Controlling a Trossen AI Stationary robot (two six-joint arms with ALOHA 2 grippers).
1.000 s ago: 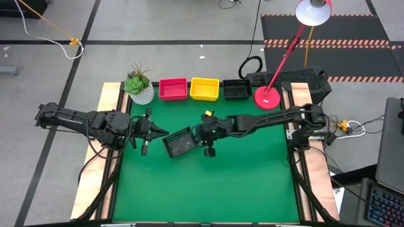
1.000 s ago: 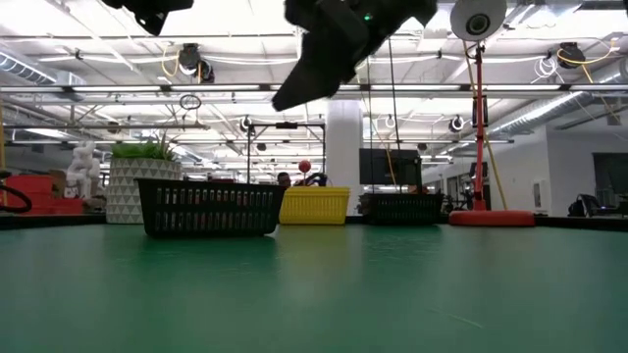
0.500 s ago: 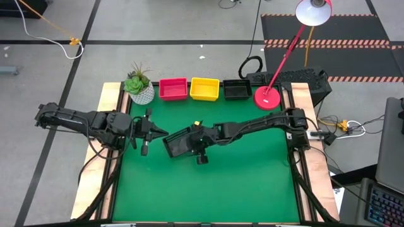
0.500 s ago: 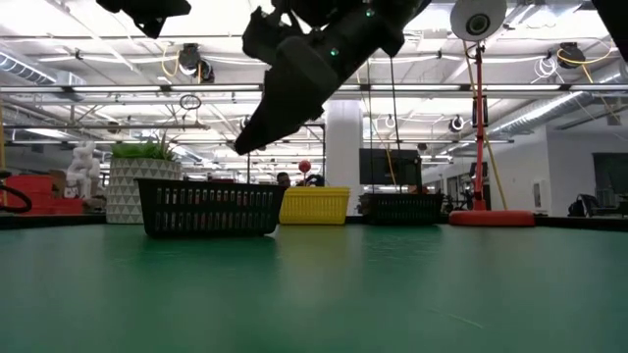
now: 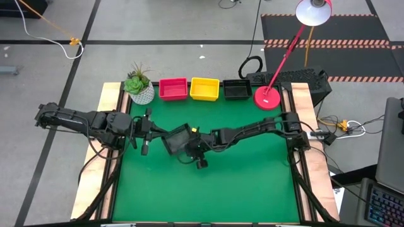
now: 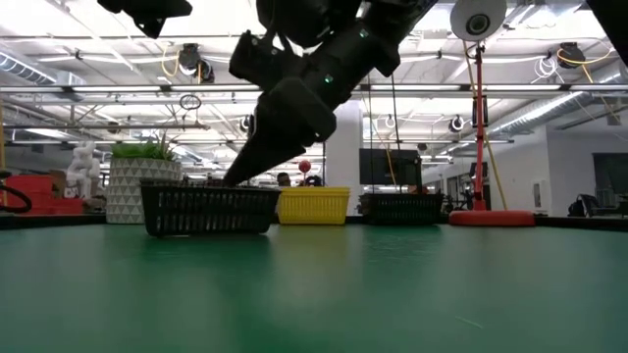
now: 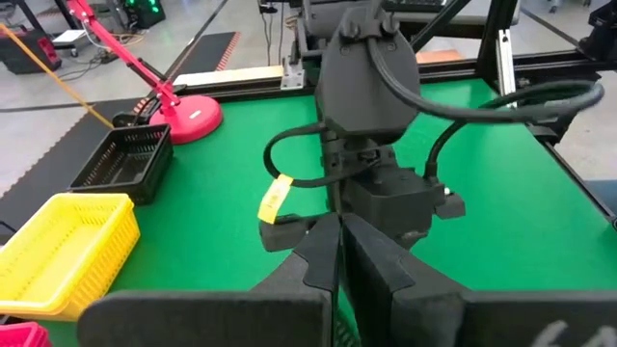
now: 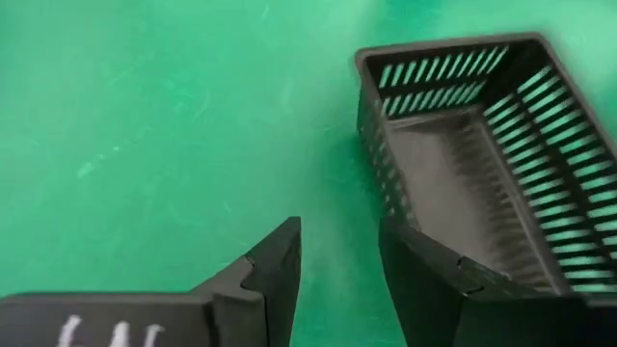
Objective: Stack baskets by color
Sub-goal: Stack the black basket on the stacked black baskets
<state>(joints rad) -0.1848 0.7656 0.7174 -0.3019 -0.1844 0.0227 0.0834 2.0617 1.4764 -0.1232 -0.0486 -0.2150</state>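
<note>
Fingers of the right gripper [image 8: 337,265] stand parted, one outside and one over the rim of a long wall of the loose black basket [image 5: 177,140], not yet closed on it as far as the wrist view shows. That basket sits at centre-left of the high view on the green counter [image 5: 252,183], just beside the left gripper [image 5: 150,131], whose fingers are pressed shut on nothing and wait at the left of the frame. Along the top edge of the counter in the same view three more baskets line up: the red basket [image 5: 173,89], the yellow basket [image 5: 204,89] and a second black basket [image 5: 237,89], with a potted plant [image 5: 139,85] at their left end and a red lamp base [image 5: 267,98] at their right. In the low view the loose basket rests flat at left of centre, the right arm coming down onto its right side. It looks like thin moulded plastic — light, fairly stiff, its slotted walls likely to flex a little under a pinch. The top rim of a long wall seems the sound place to grip, since the slots give the fingers purchase; held by one side, it may well tilt, so I would keep it low and level on the way to its black mate.
</note>
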